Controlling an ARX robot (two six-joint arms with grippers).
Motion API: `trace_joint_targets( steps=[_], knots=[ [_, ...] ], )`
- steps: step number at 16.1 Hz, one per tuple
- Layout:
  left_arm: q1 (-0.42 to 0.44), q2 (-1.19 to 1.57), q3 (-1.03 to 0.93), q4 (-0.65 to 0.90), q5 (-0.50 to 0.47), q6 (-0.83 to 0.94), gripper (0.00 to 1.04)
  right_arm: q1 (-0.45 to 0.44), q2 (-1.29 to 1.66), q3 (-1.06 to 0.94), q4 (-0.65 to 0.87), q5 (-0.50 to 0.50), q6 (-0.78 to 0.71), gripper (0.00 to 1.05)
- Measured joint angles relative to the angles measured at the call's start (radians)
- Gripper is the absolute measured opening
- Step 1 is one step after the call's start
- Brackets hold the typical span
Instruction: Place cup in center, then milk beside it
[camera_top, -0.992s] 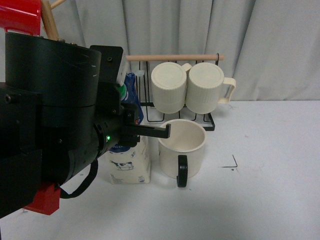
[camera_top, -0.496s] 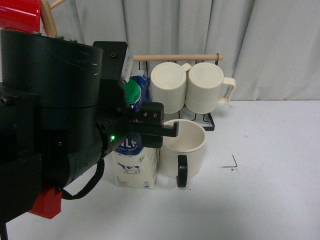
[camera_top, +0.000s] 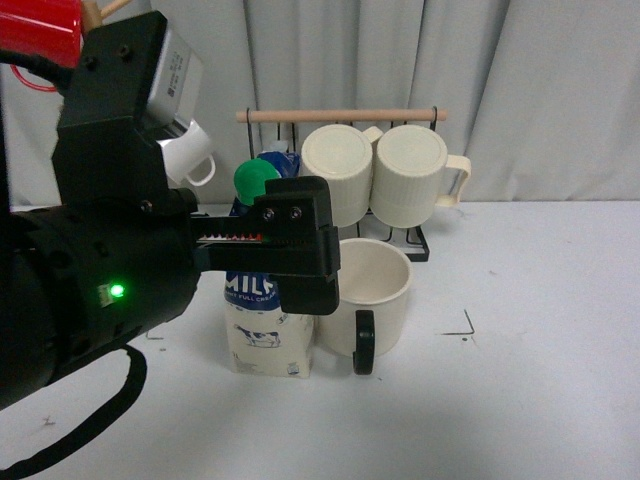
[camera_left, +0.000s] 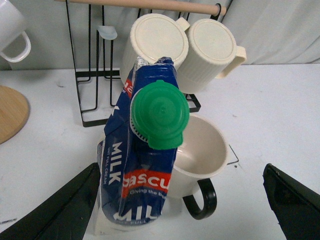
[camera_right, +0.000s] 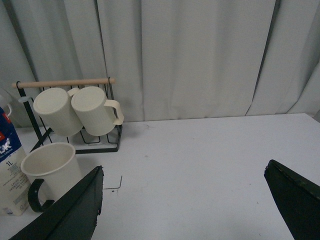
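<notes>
Blue milk carton (camera_left: 134, 170) with green cap (camera_left: 159, 115); cream cup (camera_left: 201, 155), black handle (camera_left: 202, 199).

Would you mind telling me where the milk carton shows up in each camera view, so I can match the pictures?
Front view: the milk stands left of centre on the table, partly hidden by the left arm.
Left wrist view: the milk fills the centre, seen from above, green cap foremost.
Right wrist view: only a strip of the milk shows at the left edge.
Shared landmark: the cup with the black handle, right beside the carton in all three.
</notes>
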Motion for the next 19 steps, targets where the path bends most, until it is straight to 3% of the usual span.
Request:
trace_joint_targets(
  steps=[1, 2, 3, 4, 8, 9, 16, 17, 19],
  knots=[
    [-0.01, -0.042, -0.031, -0.012, 0.008, 0.001, 0.98, 0.0, 0.0, 0.0, 0.0, 0.0, 0.0, 0.98],
    [-0.035, -0.041, -0.106, 0.212, -0.156, 0.064, 0.88, 0.0, 0.0, 0.0, 0.0, 0.0, 0.0, 0.98],
    [-0.019, -0.093, -0.208, 0.342, -0.291, 0.151, 0.75, 0.0, 0.0, 0.0, 0.0, 0.0, 0.0, 0.98],
    [0.043, -0.187, -0.288, 0.372, -0.323, 0.196, 0.63, 0.0, 0.0, 0.0, 0.0, 0.0, 0.0, 0.98],
    [0.216, -0.486, -0.437, 0.221, -0.165, 0.241, 0.08, 0.0, 0.0, 0.0, 0.0, 0.0, 0.0, 0.98],
    [0.25, -0.559, -0.455, 0.177, -0.132, 0.244, 0.02, 0.0, 0.0, 0.0, 0.0, 0.0, 0.0, 0.98],
    [0.415, -0.991, -0.515, -0.183, 0.036, 0.244, 0.02, 0.0, 0.0, 0.0, 0.0, 0.0, 0.0, 0.98],
    [0.496, -1.048, -0.515, -0.23, 0.118, 0.245, 0.02, 0.0, 0.0, 0.0, 0.001, 0.0, 0.0, 0.98],
    [0.51, -1.129, -0.516, -0.306, 0.127, 0.245, 0.02, 0.0, 0.0, 0.0, 0.0, 0.0, 0.0, 0.98]
  ],
)
